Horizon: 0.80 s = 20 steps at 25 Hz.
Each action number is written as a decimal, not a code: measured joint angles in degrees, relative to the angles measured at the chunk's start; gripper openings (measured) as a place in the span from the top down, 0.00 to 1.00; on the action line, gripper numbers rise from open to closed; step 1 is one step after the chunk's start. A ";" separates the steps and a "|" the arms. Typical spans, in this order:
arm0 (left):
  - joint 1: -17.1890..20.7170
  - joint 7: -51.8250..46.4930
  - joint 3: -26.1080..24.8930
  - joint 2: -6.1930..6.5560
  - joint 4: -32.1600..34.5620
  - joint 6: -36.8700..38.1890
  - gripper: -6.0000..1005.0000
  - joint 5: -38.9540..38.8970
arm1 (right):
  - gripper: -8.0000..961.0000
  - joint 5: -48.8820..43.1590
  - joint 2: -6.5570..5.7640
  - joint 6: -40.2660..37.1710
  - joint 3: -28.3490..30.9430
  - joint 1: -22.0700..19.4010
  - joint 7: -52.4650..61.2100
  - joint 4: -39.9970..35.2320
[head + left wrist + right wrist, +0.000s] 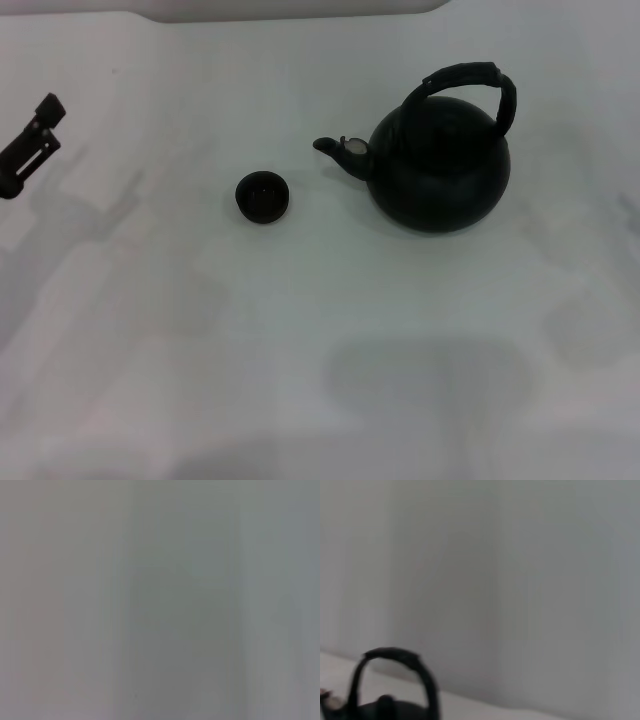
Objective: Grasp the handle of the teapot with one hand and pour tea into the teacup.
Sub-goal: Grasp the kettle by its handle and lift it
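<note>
1. Overhead, from the head view, the teapot (441,160) stands upright on the white table (300,350), right of centre and toward the far side. Its spout (340,151) points toward the robot's left, and the handle (470,88) arches over its top with nothing gripping it. The teacup (262,196) sits upright to the left of the spout, near it but not touching. The left gripper (40,125) shows at the far left edge, raised and well apart from both cup and pot; whether its fingers are spread or pressed together cannot be told. The right gripper does not appear in this view.

2. Next, the left wrist view shows only a blurred pale grey surface, with no task thing and no fingers.

3. Finally, the right wrist view catches the handle (395,672) and the top of the teapot (380,707) at one corner, before a plain pale background. That arm's own fingers are not visible here, so their state cannot be told.
</note>
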 joint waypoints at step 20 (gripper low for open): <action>2.62 2.06 -0.60 -0.16 3.36 -1.02 0.19 -1.45 | 0.24 10.84 -0.87 -50.22 -51.75 -8.54 5.97 36.31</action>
